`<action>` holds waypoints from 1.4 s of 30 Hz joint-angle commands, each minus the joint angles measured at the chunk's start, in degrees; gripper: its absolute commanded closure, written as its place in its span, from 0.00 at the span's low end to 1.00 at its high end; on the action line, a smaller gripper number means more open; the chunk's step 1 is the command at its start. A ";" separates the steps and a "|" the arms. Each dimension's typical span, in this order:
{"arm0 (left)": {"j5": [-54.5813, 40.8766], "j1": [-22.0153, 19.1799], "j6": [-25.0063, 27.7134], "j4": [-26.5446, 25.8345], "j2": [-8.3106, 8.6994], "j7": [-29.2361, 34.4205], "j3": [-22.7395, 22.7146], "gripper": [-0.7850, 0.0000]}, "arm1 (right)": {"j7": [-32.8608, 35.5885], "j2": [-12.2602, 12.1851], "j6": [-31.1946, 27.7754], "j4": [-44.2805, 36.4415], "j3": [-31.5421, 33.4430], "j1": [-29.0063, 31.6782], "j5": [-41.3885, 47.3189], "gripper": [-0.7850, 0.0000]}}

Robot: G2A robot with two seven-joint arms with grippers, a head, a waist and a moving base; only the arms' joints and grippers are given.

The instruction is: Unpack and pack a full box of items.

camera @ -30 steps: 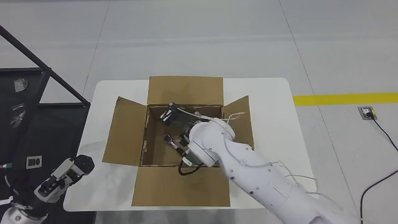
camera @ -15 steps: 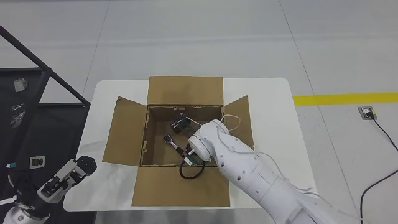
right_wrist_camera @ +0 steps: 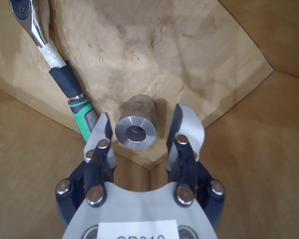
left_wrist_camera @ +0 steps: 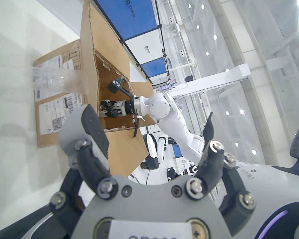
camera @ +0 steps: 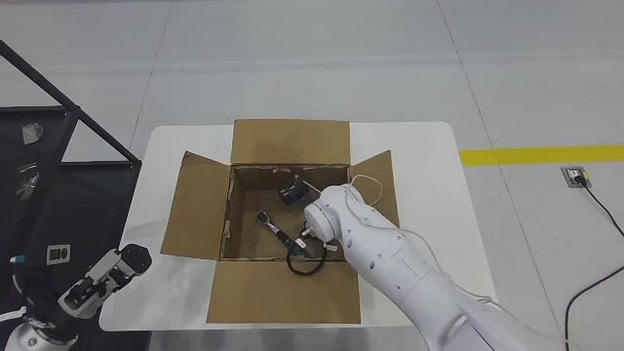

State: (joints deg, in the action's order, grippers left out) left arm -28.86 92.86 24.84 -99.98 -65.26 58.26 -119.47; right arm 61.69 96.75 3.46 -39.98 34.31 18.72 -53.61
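While metal cylinder point(right_wrist_camera: 136, 125) is sitting on box point(camera: 291, 142) floor near corner, bored end facing R gripper point(right_wrist_camera: 140, 124), gripper is straddling it w/ fingers spread, one each side, gaps showing. Looks like pick step of unpacking. Next move is calling for even closing on round sides, then lift clear of walls; smooth steel prob. slipping if off-centre. Ratchet wrench point(right_wrist_camera: 39, 33) is lying just beside, green grip running behind one finger, so snag risk. L gripper point(left_wrist_camera: 149, 121) is hanging spread, empty, beside table point(camera: 429, 146), well apart from box.
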 commanded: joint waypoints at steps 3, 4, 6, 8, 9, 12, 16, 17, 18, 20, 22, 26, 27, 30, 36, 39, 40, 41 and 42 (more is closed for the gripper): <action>0.00 0.00 0.00 0.00 0.00 0.00 0.00 0.00 | -0.19 0.28 -0.08 -0.78 0.08 -0.39 -0.96 1.00; 0.00 0.00 0.00 0.00 0.00 0.00 0.00 0.00 | 0.01 0.28 -0.07 -1.61 0.20 -0.43 -1.20 1.00; 0.00 0.00 0.00 0.00 0.00 0.00 0.00 0.00 | 1.28 0.12 -0.34 -4.25 0.47 -0.25 -1.72 1.00; 0.00 0.00 0.00 0.00 0.00 0.00 0.00 0.00 | 2.89 -0.38 -0.16 -8.46 1.24 0.14 -2.55 1.00; 0.00 0.00 0.00 0.00 0.00 0.00 0.00 0.00 | 3.92 -0.77 0.01 -11.36 1.78 0.67 -3.02 1.00; 0.00 0.00 0.00 0.00 0.00 0.00 0.00 0.00 | 7.94 -2.61 0.60 -23.46 4.20 3.61 -5.94 1.00; 0.00 0.00 0.00 0.00 0.00 0.00 0.00 0.00 | 14.17 -6.13 1.79 -46.00 9.40 12.03 -14.02 1.00; 0.00 0.00 0.00 0.00 0.00 0.00 0.00 0.00 | 15.49 -7.02 1.77 -51.61 10.92 14.63 -16.84 1.00; 0.00 0.00 0.00 0.00 0.00 0.00 0.00 0.00 | 16.39 -7.85 1.74 -57.07 12.49 17.24 -19.91 1.00; 0.00 0.00 0.00 0.00 0.00 0.00 0.00 0.00 | 17.22 -9.27 1.46 -66.98 15.67 22.32 -26.01 1.00; 0.00 0.00 0.00 0.00 0.00 0.00 0.00 0.00 | 17.16 -10.41 1.29 -74.82 19.14 26.58 -32.90 1.00; 0.00 0.00 0.00 0.00 0.00 0.00 0.00 0.00 | 14.09 -11.87 2.09 -84.58 27.26 33.35 -42.65 1.00; 0.00 0.00 0.00 0.00 0.00 0.00 0.00 0.00 | 13.22 -12.12 2.25 -85.83 29.20 34.70 -44.53 1.00; 0.00 0.00 0.00 0.00 0.00 0.00 0.00 0.00 | 11.72 -12.66 3.04 -86.12 35.02 37.72 -49.06 1.00; 0.00 0.00 0.00 0.00 0.00 0.00 0.00 0.00 | 8.81 -13.21 1.12 -76.94 45.31 39.38 -44.23 1.00; 0.00 0.00 0.00 0.00 0.00 0.00 0.00 0.00 | 7.42 -13.39 -0.11 -69.16 48.75 38.36 -40.77 1.00; 0.00 0.00 0.00 0.00 0.00 0.00 0.00 0.00 | 7.27 -13.47 -0.68 -66.16 49.83 37.72 -39.62 1.00; 0.00 0.00 0.00 0.00 0.00 0.00 0.00 0.00 | 7.12 -13.55 -1.29 -63.15 50.76 36.96 -38.63 1.00; 0.00 0.00 0.00 0.00 0.00 0.00 0.00 0.00 | 7.29 -13.63 -2.03 -60.05 51.46 36.15 -37.68 1.00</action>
State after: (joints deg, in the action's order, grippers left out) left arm -28.85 92.86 24.85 -99.98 -65.26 58.26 -119.47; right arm 68.83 83.20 2.10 -103.82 85.02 55.68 -92.26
